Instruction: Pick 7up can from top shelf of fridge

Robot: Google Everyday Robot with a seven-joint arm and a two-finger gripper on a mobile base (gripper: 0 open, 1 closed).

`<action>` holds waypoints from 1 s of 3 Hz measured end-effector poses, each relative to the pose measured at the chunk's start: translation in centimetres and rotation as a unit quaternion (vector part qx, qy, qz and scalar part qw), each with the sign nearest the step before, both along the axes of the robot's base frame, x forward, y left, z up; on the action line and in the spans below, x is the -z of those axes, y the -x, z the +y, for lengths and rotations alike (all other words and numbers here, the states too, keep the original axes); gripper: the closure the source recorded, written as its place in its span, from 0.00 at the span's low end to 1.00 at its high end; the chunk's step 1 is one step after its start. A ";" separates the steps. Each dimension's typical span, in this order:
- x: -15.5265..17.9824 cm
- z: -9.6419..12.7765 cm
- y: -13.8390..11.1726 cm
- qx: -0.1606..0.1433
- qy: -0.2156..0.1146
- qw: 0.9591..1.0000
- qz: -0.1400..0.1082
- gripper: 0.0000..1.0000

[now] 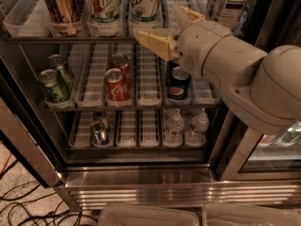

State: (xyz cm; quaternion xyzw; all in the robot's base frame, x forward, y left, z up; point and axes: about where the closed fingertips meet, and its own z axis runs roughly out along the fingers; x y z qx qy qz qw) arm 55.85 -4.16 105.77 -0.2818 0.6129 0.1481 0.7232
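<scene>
Two tall white-and-green 7up cans stand side by side on the top shelf [28, 39] of the fridge [141, 182], the left one [104, 6] and the right one [145, 4], each in a white slotted lane tray. My gripper [165, 29] is open, with tan fingers [153, 42] spread. It hovers at the shelf's front edge, just right of and slightly below the right 7up can, and touches neither can. The tops of the cans are cut off by the frame.
A gold-brown can [61, 6] stands left of the 7up cans and a tea bottle [233, 4] at the right. The middle rack holds green cans [54, 84], Coke cans [116, 84] and a Pepsi can [178, 84]. Water bottles [175, 126] are below. Cables [23, 206] lie on the floor.
</scene>
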 end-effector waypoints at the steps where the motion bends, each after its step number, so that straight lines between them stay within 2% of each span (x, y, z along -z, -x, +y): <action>1: 0.2 0.7 -1.2 -0.012 -0.005 1.000 0.004 0.24; 3: -0.5 1.3 -4.0 -0.024 -0.042 0.999 0.004 0.23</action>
